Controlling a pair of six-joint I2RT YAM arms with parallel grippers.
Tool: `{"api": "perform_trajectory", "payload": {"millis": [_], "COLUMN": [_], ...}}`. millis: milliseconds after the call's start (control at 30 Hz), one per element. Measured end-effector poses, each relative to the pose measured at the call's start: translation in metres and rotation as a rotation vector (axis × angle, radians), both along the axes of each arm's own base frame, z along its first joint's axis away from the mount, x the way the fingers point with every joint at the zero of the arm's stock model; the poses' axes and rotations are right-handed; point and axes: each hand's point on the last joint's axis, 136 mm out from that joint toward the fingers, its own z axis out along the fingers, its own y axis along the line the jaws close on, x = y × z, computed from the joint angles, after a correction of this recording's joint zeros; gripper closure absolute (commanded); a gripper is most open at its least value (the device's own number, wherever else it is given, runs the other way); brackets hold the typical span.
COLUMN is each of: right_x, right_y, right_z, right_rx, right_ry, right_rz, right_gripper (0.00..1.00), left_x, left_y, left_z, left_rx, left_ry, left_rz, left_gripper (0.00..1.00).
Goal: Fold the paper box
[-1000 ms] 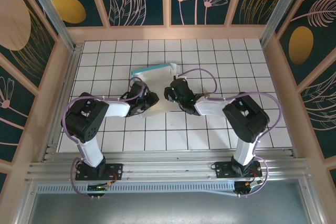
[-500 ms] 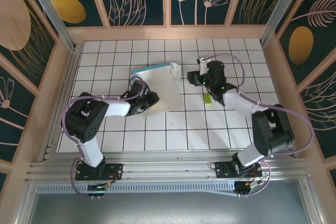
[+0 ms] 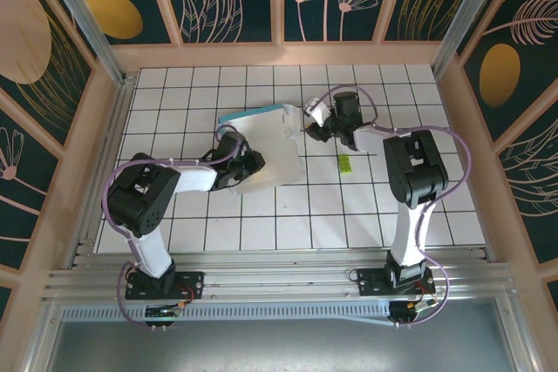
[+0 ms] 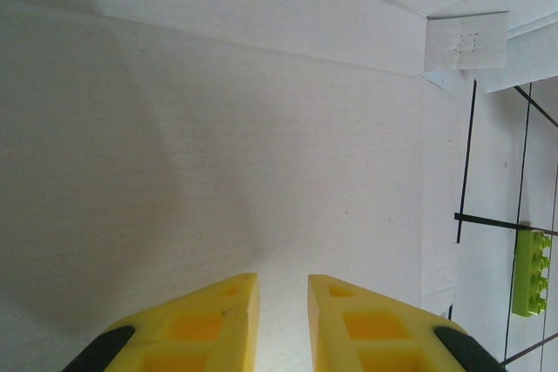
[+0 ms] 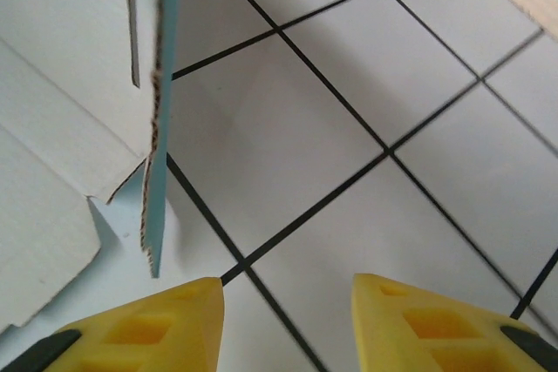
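Box (image 3: 270, 150): mid-bench (image 3: 366, 215), white side up.
Left fingers (image 4: 251, 298): nearly together over it; I cannot tell if gripping.
Right fingers (image 5: 196, 302): apart, empty, beside its flap (image 5: 161, 128).
Risk: pushing the flap may slide the Box instead of creasing it.

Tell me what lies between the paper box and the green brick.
The stretch is bare: just white tile between the paper box and the green brick, seen in the top external and left wrist views.

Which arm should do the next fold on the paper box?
Right, probably. The right gripper is open beside the raised blue flap of the paper box. The left gripper sits at the sheet's near edge, seemingly steadying it.
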Motion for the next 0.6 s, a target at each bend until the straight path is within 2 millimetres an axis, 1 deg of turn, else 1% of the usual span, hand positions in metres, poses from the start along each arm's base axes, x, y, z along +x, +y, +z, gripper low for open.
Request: {"api": "perform_trajectory", "payload": {"millis": [167,267,367,433,500,600], "right_x": [0.013,0.015,0.009,0.004,-0.003,-0.013], "right_y": [0.005,0.011,0.019,0.028,0.039,0.055], "right_z": [0.005,0.006,0.006,0.007,0.008,0.008], "right_rx": [-0.054,-0.059,-0.053,-0.050,-0.050,-0.054], "right_ry": [-0.076,-0.097,-0.106,-0.115,-0.127,-0.143], "right_rz": [0.064,0.105,0.154,0.196,0.240,0.300], "right_gripper": [0.59,0.59,0.60,0.60,0.62,0.64], "left_x": [0.001,0.002,0.002,0.003,0.002,0.004], "left_y": [0.000,-0.001,-0.001,0.001,0.003,0.002], "left_z": [0.001,0.003,0.001,-0.004,-0.011,-0.011], "left_rx": [0.001,0.000,0.006,0.030,0.055,0.078], "left_ry": [-0.003,-0.008,-0.008,-0.004,-0.001,-0.020], "left_rz": [-0.002,-0.004,-0.006,-0.005,-0.007,-0.018], "left_gripper": [0.78,0.78,0.79,0.84,0.85,0.86]}}
